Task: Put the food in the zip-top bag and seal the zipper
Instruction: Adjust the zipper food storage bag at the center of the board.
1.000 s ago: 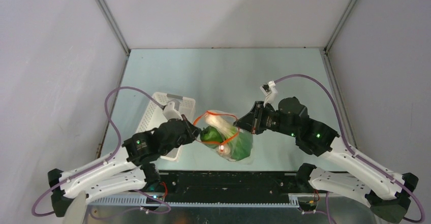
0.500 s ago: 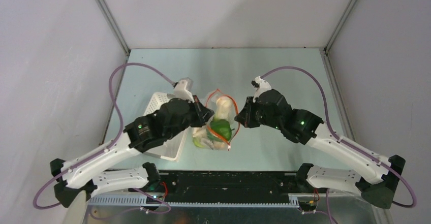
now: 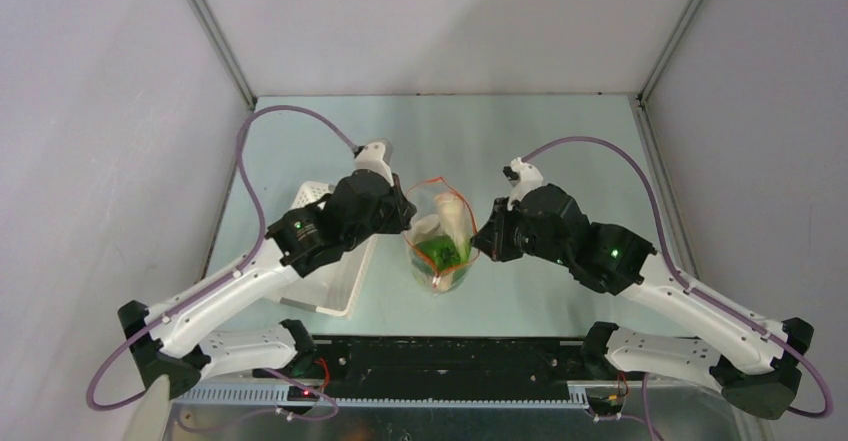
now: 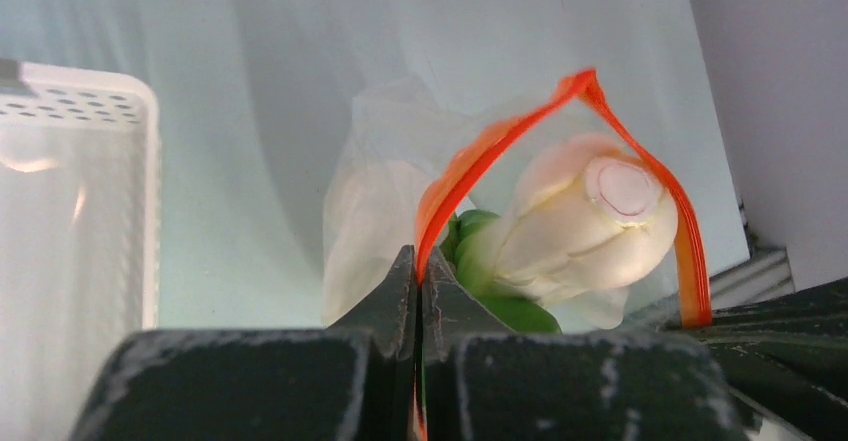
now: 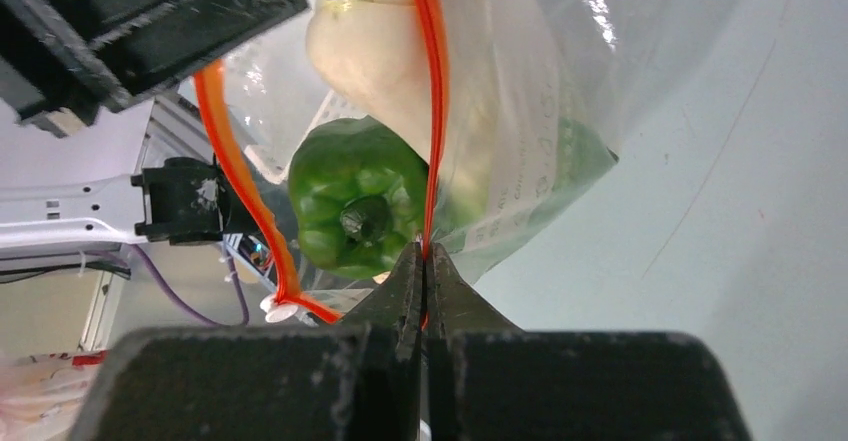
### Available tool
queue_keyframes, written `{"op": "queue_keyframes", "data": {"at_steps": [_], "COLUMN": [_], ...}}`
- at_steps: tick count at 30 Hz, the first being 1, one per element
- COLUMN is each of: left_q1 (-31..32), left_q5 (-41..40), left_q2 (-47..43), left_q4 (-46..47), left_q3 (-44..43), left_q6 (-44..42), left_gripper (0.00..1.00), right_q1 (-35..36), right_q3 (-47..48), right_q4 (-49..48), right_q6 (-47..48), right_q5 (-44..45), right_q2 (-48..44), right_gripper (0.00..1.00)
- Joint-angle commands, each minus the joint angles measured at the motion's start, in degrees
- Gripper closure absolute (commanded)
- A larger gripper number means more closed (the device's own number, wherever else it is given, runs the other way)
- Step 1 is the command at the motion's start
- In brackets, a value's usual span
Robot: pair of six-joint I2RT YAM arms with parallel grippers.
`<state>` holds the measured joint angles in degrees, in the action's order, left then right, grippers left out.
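Over the table [image 3: 560, 161] the bag [image 3: 441, 264] hangs with its mouth gaping, bok choy [image 4: 585, 223] and a green pepper [image 5: 350, 211] inside. My left gripper [image 4: 418, 261] pinches the zipper [image 5: 440, 91] on one side, and my right gripper [image 5: 425, 261] pinches it on the opposite side. A white basket [image 4: 90, 101] sits just left of the bag.

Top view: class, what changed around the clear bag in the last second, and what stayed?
The left hand moved farther out and rightward, pulling the zip-top bag from a slant toward the near right to hanging straight between both hands, its mouth narrower. Unchanged: right hand about where it was, both hands shut on the zipper, food inside, white basket in place.
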<state>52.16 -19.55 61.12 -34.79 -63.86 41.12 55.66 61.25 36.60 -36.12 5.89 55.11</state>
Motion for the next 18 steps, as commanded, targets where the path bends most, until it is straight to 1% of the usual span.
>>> {"op": "queue_keyframes", "data": {"at_steps": [1, 3, 4, 6, 8, 9, 12, 14, 18], "left_q1": [-0.53, -0.55, -0.52, -0.22, -0.09, -0.01, 0.1, 0.07, 0.05], "left_q5": [10.07, 14.08, 17.17, 22.01, 24.57, 25.18, 27.55, 27.18, 30.61], "left_q2": [2.97, 5.0, 6.21, 7.36, 8.17, 8.42, 9.13, 9.09, 8.52], "left_q4": [6.81, 8.35, 8.82, 12.62, 14.36, 14.77, 16.84, 17.04, 19.04], "left_q3": [-1.98, -2.72, -3.15, -3.1, -3.15, -3.22, -2.92, -2.28, -0.07], "left_q6": [-6.64, -7.85, -8.59, -9.32, -8.86, -8.23, -6.0, -4.16, -3.41], "left_gripper": [1.0, 1.0, 1.0, 1.0, 1.0, 1.0, 1.0, 1.0, 1.0], "right_q1": [0.47, 1.22, 1.39, 1.27, 1.21, 1.34, 1.51, 1.58, 1.67], "right_q3": [2.03, 1.96, 1.91, 1.93, 1.93, 1.85, 0.72, 0.34, -0.22], "right_q4": [-5.81, -7.09, -7.25, -6.93, -6.93, -7.22, -10.51, -11.3, -10.63], "right_q6": [-0.28, -1.12, -2.11, -3.66, -5.34, -6.19, -7.48, -7.78, -8.36], "right_q5": [-4.68, -6.46, -6.25, -3.43, 0.09, 1.67, 3.19, 4.73, 10.17], "right_q2": [-0.43, 0.36, 0.94, 1.81, 2.62, 3.33, 4.65, 5.73, 6.95], "right_gripper": [1.0, 1.0, 0.97, 0.96, 0.98, 0.99, 1.0, 1.0, 1.0]}}
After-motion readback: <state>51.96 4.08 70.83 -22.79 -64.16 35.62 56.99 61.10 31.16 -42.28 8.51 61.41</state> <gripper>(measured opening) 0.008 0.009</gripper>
